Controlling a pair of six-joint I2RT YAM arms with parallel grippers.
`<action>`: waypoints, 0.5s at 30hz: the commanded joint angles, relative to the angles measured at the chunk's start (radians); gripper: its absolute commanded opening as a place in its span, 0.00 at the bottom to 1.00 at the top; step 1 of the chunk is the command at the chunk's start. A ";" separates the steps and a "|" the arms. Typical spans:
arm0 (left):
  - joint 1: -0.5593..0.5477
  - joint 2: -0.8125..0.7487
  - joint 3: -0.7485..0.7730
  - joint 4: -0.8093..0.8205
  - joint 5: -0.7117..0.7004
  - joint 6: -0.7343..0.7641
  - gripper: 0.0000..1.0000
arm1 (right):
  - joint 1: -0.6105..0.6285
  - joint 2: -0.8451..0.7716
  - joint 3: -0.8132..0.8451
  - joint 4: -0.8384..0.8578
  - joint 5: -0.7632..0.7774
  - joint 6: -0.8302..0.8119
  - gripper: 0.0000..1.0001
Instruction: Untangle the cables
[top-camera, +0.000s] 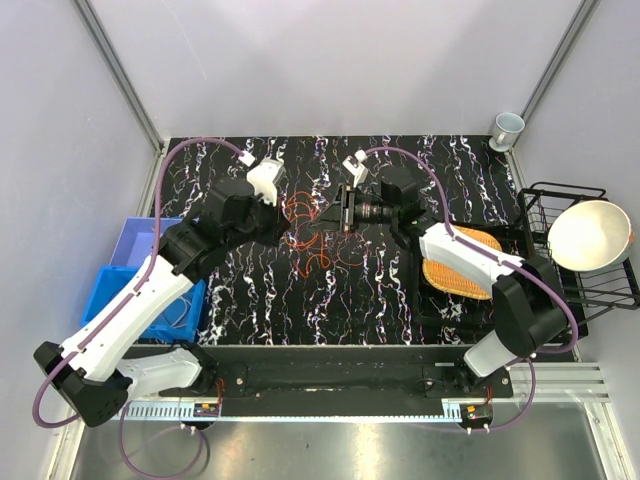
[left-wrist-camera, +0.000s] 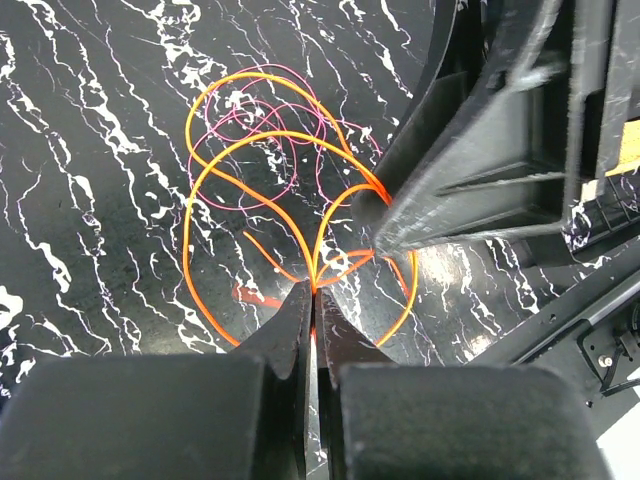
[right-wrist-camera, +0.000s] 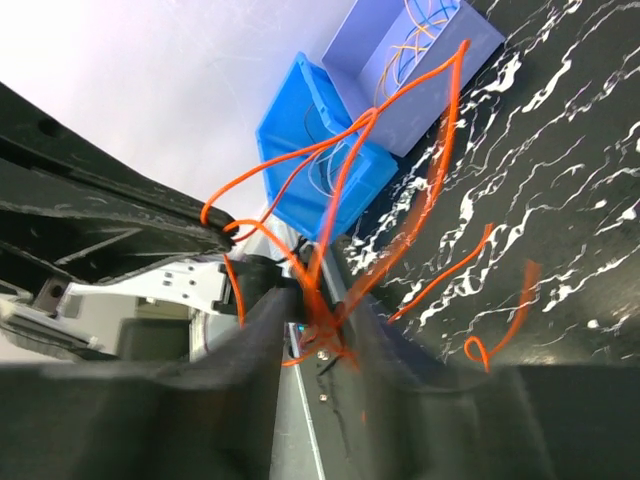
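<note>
The black marbled counter (top-camera: 400, 290) fills most of the overhead view, and both arms reach in over its middle. The left arm (top-camera: 130, 310) comes from the near left corner and the right arm (top-camera: 500, 290) from the near right, so that their tips meet over one spot

A wire dish rack (top-camera: 560, 200) at the right edge holds a pale bowl (top-camera: 590, 235), and beside it lies a woven orange mat (top-camera: 455, 270). At the left edge sit a blue bin (top-camera: 140, 300) and a lilac bin (top-camera: 140, 235); the right wrist view shows thin wires in both (probably where sorted strands go). A small cup (top-camera: 507, 128) stands in the far right corner, well apart from the work

The left pincer (left-wrist-camera: 313, 292) is closed tight on an orange strand well above the counter, likely to anchor that point while the other side pulls. The right pincer (right-wrist-camera: 315, 315) stands near it, jaws partly apart with orange strands running through the gap, so it does not appear to be clamping yet

The cables (left-wrist-camera: 260, 160) lie in loose orange and pink loops on the middle of the counter between the two arms. Some orange strands are lifted off the surface where the pincers meet, and the loops cross over each other, so the tangle is not yet undone
</note>
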 joint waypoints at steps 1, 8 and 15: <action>0.001 -0.027 -0.011 0.063 0.022 -0.013 0.00 | 0.015 0.006 0.047 0.027 0.014 -0.019 0.20; 0.003 -0.044 -0.042 0.017 0.028 -0.020 0.59 | 0.016 -0.008 0.140 -0.183 0.066 -0.241 0.00; 0.001 -0.128 0.007 -0.083 -0.047 0.045 0.75 | 0.016 -0.044 0.291 -0.561 0.114 -0.579 0.00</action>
